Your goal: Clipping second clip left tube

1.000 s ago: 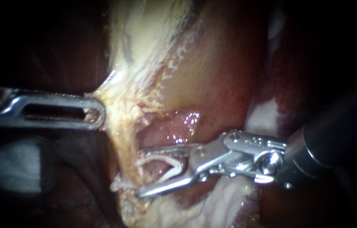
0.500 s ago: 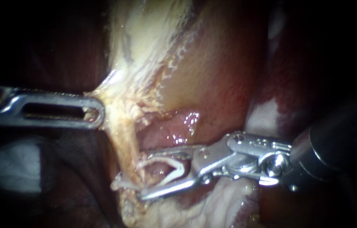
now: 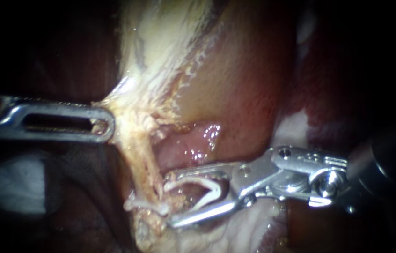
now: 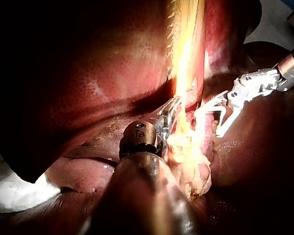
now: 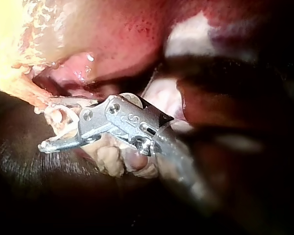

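Clip [image 3: 213, 186] held in right instrument's claw [image 3: 171, 198], beside tube [image 3: 140, 154]

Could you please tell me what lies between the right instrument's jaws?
A white, V-shaped clip, held by both jaws of the right instrument; the endoscope view shows it most clearly.
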Available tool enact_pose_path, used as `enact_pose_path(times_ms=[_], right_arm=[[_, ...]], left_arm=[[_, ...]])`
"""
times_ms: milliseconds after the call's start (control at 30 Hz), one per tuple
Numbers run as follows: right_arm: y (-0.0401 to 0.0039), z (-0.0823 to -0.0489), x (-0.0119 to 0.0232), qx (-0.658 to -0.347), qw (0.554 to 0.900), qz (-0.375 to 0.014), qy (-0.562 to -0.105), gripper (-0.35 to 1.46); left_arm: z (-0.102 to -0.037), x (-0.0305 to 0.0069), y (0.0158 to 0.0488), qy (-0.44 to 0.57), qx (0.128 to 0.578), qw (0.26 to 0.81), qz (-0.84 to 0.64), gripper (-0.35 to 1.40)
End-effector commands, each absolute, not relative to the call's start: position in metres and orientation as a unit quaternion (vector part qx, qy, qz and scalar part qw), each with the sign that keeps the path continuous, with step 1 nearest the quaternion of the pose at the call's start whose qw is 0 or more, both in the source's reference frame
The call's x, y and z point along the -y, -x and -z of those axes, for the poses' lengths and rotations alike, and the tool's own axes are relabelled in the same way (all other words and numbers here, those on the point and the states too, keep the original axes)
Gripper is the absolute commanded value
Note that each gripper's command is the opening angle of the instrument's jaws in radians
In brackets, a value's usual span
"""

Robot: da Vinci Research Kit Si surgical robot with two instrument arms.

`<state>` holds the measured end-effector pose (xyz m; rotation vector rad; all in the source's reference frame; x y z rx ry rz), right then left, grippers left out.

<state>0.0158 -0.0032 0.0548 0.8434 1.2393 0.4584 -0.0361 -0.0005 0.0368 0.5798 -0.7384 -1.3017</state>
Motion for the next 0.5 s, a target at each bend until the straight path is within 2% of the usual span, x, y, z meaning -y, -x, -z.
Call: enact_pose_path(times_ms=[33,233,500], right_arm=[[-0.016,-0.0546,0.0033,-0.558,0.708,-0.206,-0.38,0.6],[-0.017,-0.0555,0.0037,-0.558,0.709,-0.206,-0.379,0.6],[-0.0197,-0.0584,0.005,-0.561,0.708,-0.198,-0.381,0.6]], left_arm=[[-0.0368,0.0005,0.0361,-0.26,0.331,0.695,0.583,-0.35],[-0.0368,0.0005,0.0361,-0.26,0.331,0.695,0.583,-0.35],[-0.0367,0.0005,0.0362,-0.26,0.331,0.695,0.583,-0.35]])
